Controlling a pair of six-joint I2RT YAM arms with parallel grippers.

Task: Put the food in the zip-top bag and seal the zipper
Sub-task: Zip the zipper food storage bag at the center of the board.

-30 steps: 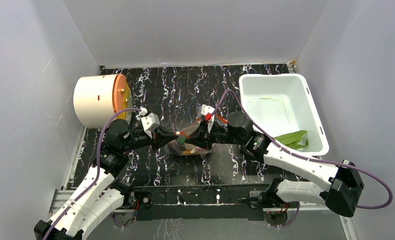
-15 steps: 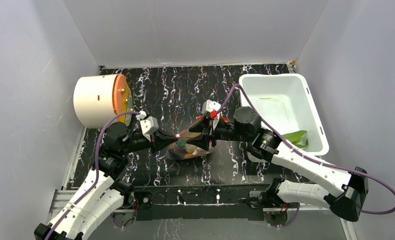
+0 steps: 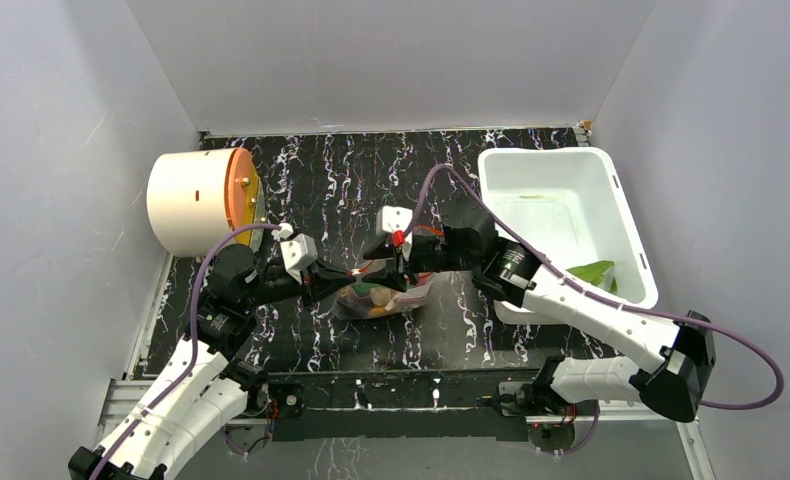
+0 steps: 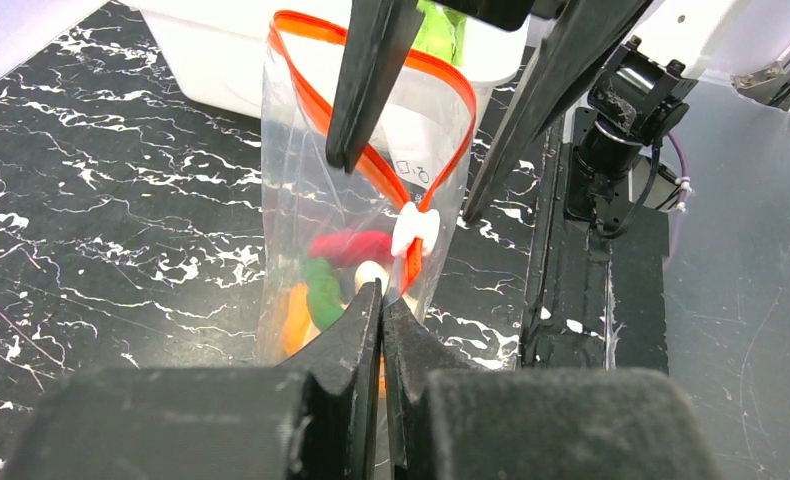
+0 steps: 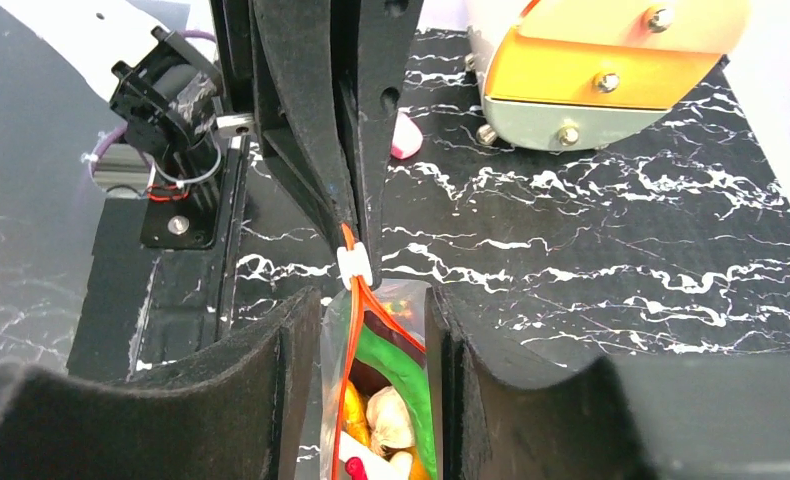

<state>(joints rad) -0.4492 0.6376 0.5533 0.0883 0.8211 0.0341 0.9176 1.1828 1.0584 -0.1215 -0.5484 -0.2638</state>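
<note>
The zip-top bag stands upright mid-table between both arms, mouth up and parted. My left gripper is shut on the bag's near top corner, just below the white slider on the orange-red zipper. My right gripper is open, one finger on each side of the bag at its mouth, holding nothing. Inside the bag lies the food: a green pepper, a whitish garlic piece, an orange fruit, a red chilli and a dark maroon piece.
A white bin with a green leafy item stands at the right. A cream cylinder with an orange rim lies at the back left. A small pink piece lies on the black marbled table.
My right gripper has opened and risen a little. The left gripper has kept its hold on the bag's corner.
</note>
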